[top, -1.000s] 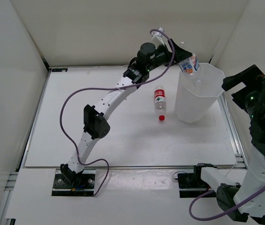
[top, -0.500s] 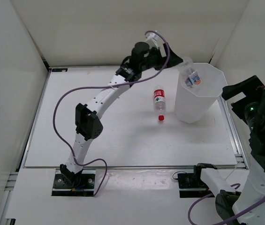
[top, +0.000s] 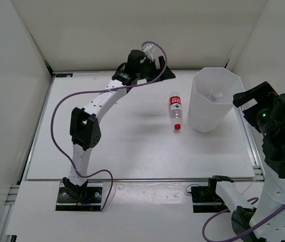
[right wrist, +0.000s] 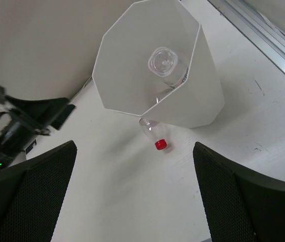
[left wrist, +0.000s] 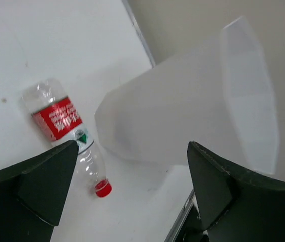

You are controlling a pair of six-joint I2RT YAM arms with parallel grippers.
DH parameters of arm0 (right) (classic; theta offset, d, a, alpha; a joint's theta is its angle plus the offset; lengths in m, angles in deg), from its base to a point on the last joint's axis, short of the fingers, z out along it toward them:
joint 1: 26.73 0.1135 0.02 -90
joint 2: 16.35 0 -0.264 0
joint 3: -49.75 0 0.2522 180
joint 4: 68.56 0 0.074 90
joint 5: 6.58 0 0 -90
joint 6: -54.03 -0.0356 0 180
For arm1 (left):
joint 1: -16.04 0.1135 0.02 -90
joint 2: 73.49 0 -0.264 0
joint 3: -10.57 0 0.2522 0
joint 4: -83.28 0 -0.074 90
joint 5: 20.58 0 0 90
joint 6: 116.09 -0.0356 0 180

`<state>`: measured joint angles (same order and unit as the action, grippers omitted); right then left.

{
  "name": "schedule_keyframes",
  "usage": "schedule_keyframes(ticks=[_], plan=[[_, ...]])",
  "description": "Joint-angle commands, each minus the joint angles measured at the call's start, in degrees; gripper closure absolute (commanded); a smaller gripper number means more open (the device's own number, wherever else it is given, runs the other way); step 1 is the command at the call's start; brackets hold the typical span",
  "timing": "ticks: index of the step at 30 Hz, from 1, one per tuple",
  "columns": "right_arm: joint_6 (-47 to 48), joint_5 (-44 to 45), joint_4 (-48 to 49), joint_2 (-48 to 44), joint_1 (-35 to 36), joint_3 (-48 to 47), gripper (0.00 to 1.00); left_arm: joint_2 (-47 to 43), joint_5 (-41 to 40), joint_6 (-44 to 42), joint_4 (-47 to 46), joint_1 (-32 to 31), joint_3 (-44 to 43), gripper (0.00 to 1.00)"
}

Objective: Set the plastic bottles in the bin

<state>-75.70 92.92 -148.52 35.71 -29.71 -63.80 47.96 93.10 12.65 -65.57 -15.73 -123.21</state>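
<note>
A clear bottle with a red cap and red label (top: 175,112) lies on the white table just left of the bin (top: 205,118), cap toward the near side. It also shows in the left wrist view as the red-capped bottle (left wrist: 61,121), and partly behind the bin as the red-capped bottle (right wrist: 155,133). The tall white bin (right wrist: 197,96) (left wrist: 182,116) holds a clear bottle (right wrist: 163,63), seen end on. My left gripper (top: 160,70) (left wrist: 132,148) hangs open and empty, up and left of the bin. My right gripper (top: 250,101) (right wrist: 134,146) is open and empty, high to the bin's right.
White enclosure walls stand close behind and beside the table. Aluminium rails (top: 248,136) run along the table's edges, one right beside the bin. A purple cable (top: 61,108) loops off the left arm.
My left gripper opened and let go of a blue-white labelled bottle over the bin; the bottle dropped in. The left arm then drew back leftward from the rim.
</note>
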Motion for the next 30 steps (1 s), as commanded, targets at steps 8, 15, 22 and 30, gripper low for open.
schedule_keyframes(ticks=[8, 15, 22, 30], plan=[[7.5, -3.8, 4.3, 0.0, -0.1, -1.5, 0.00, 10.1, 4.3, -5.1, 2.9, -1.7, 3.6, 0.00], [8.9, -5.3, 4.3, 0.0, -0.1, -3.3, 0.00, 14.3, 4.3, -5.6, 2.9, -2.9, 4.2, 0.00], [9.4, -8.2, 4.3, 0.0, -0.1, -4.5, 0.00, 20.7, 4.9, -4.9, 2.9, -4.0, -1.1, 0.00], [10.5, -7.6, 1.2, 1.7, -0.1, -7.8, 0.00, 27.1, 7.2, -1.5, 2.9, -5.1, -5.8, 0.00]])
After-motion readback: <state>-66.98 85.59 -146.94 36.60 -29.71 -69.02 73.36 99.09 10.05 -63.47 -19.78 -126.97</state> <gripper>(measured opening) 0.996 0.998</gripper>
